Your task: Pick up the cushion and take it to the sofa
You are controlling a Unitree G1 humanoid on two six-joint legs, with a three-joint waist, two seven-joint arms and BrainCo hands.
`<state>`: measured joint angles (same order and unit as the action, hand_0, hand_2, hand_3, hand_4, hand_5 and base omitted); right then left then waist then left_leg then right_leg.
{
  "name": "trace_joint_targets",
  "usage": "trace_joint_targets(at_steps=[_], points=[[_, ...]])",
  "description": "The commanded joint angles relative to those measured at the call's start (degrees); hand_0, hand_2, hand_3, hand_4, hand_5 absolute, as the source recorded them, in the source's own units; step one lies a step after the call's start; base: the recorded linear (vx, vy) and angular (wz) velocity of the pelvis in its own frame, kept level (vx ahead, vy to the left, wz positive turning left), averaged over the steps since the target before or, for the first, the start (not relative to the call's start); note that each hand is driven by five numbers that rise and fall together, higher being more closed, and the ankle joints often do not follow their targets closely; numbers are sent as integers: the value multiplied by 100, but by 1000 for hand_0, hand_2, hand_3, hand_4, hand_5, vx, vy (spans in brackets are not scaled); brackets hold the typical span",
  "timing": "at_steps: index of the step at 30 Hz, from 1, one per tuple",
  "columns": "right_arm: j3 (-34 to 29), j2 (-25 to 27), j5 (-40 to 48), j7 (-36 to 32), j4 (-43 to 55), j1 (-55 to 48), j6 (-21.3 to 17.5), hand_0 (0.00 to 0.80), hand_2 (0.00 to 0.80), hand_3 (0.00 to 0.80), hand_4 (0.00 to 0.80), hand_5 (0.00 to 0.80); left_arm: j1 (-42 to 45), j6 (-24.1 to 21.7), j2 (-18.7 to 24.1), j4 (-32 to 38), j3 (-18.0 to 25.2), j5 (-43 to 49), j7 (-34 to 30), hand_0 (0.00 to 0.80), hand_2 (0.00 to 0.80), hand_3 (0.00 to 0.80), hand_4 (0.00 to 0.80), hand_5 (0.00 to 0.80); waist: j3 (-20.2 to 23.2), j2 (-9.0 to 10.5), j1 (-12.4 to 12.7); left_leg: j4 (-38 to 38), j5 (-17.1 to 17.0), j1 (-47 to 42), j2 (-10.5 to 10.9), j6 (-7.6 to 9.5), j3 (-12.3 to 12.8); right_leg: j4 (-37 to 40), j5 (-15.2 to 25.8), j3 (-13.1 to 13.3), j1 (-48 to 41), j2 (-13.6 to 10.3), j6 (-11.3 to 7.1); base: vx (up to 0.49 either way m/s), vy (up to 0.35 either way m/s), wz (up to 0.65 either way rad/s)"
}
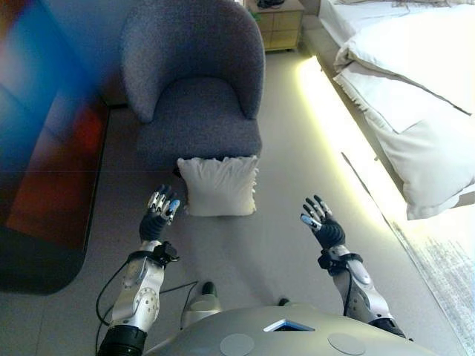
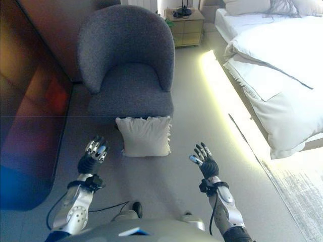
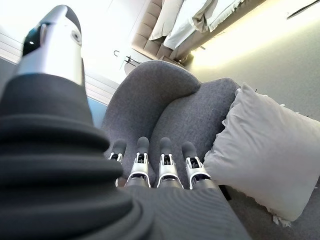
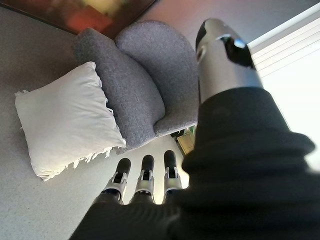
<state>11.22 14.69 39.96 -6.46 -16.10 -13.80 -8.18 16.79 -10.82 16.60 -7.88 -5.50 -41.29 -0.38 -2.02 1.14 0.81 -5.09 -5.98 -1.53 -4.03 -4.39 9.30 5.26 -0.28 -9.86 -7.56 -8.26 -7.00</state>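
White cushion [image 1: 218, 185] leans upright against the grey armchair [image 1: 194, 81] front, between both hands. Left hand [image 1: 161, 208] just beside it, nearer; right hand [image 1: 320, 220] farther; both spread, empty.

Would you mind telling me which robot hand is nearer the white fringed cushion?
The left robot hand, open just beside the white fringed cushion; the right robot hand, also open, is clearly farther off.

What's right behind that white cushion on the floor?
The white cushion stands on the grey floor, leaning against the front of a grey armchair. The chair's lower front is covered by the cushion, so anything there cannot be seen. Both hands, left hand and right hand, are open and apart from it.
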Motion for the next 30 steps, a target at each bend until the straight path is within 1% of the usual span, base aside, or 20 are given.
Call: trace_joint_targets(at_steps=[1, 4, 6, 9, 11, 12, 13, 16, 18, 20, 25, 28, 30], points=[[-68, 66, -331, 129, 301, 273, -322, 0, 0, 0, 0, 0, -324, -262, 225, 97, 124, 443, 122, 0, 0, 0, 0, 0, -177, 103, 66, 231, 779, -325, 295, 377, 29, -186, 193, -186, 307, 174, 95, 0, 0, 0], [-9, 142, -568, 187, 380, 295, -340, 0, 0, 0, 0, 0, -343, -213, 269, 117, 71, 580, 192, 0, 0, 0, 0, 0, -192, 106, 64, 216, 767, -327, 294, 372, 25, -183, 196, -183, 312, 184, 94, 0, 0, 0], [27, 195, -631, 150, 464, 292, -302, 0, 0, 0, 0, 0, -348, -117, 276, 145, 70, 424, 28, 0, 0, 0, 0, 0, -196, 113, 65, 210, 764, -332, 295, 371, 30, -175, 200, -176, 305, 190, 93, 0, 0, 0], [97, 232, -479, -38, 589, 290, -197, 0, 0, 0, 0, 0, -366, 31, 242, 233, -11, 106, -326, 0, 0, 0, 0, 0, -194, 118, 60, 213, 766, -339, 293, 372, 33, -170, 202, -171, 295, 191, 90, 0, 0, 0], [108, 236, -449, -70, 607, 291, -183, 0, 0, 0, 0, 0, -369, 39, 237, 249, -29, 66, -374, 0, 0, 0, 0, 0, -196, 118, 59, 214, 766, -340, 293, 373, 34, -170, 204, -170, 295, 191, 89, 0, 0, 0], [152, 233, -229, -326, 651, 308, -116, 0, 0, 0, 0, 0, -401, 169, 197, 309, -104, -230, -658, 0, 0, 0, 0, 0, -200, 117, 57, 209, 763, -346, 289, 373, 34, -172, 209, -173, 296, 190, 86, 0, 0, 0], [271, 161, 574, -917, 773, 384, 168, 0, 0, 0, 0, 0, -508, 441, 100, 429, -275, -831, -1109, 0, 0, 0, 0, 0, -210, 114, 56, 196, 756, -370, 285, 376, 44, -168, 217, -194, 279, 188, 83, 0, 0, 0], [387, -48, 1662, -1647, 774, 456, 472, 0, 0, 0, 0, 0, -625, 941, -53, 456, -433, -1782, -1952, 0, 0, 0, 0, 0, -198, 101, 68, 203, 766, -380, 280, 370, 56, -160, 220, -240, 263, 174, 79, 0, 0, 0], [456, -183, 2216, -1950, 776, 489, 632, 0, 0, 0, 0, 0, -662, 1086, -151, 429, -565, -2234, -2269, 0, 0, 0, 0, 0, -180, 86, 64, 197, 774, -401, 276, 366, 79, -155, 224, -262, 250, 166, 73, 0, 0, 0], [483, -300, 2792, -2232, 782, 501, 850, 0, 0, 0, 0, 0, -672, 1219, -208, 375, -604, -2673, -2541, 0, 0, 0, 0, 0, -153, 68, 55, 195, 782, -414, 274, 364, 93, -154, 222, -265, 247, 163, 71, 0, 0, 0], [502, -508, 3626, -3128, 822, 420, 1393, 0, 0, 0, 0, 0, -570, 1566, -428, 314, -516, -3439, -3096, 0, 0, 0, 0, 0, -107, 43, 58, 196, 798, -405, 272, 365, 122, -144, 218, -264, 271, 157, 71, 0, 0, 0], [515, -555, 3821, -3433, 846, 424, 1509, 0, 0, 0, 0, 0, -519, 1811, -567, 309, -486, -3720, -3433, 0, 0, 0, 0, 0, -87, 47, 76, 203, 813, -403, 275, 364, 127, -123, 218, -268, 257, 153, 75, 0, 0, 0], [498, -577, 3876, -3484, 843, 426, 1498, 0, 0, 0, 0, 0, -493, 1860, -607, 300, -443, -3651, -3548, 0, 0, 0, 0, 0, -76, 50, 86, 207, 819, -406, 275, 363, 128, -122, 214, -270, 248, 151, 77, 0, 0, 0]])
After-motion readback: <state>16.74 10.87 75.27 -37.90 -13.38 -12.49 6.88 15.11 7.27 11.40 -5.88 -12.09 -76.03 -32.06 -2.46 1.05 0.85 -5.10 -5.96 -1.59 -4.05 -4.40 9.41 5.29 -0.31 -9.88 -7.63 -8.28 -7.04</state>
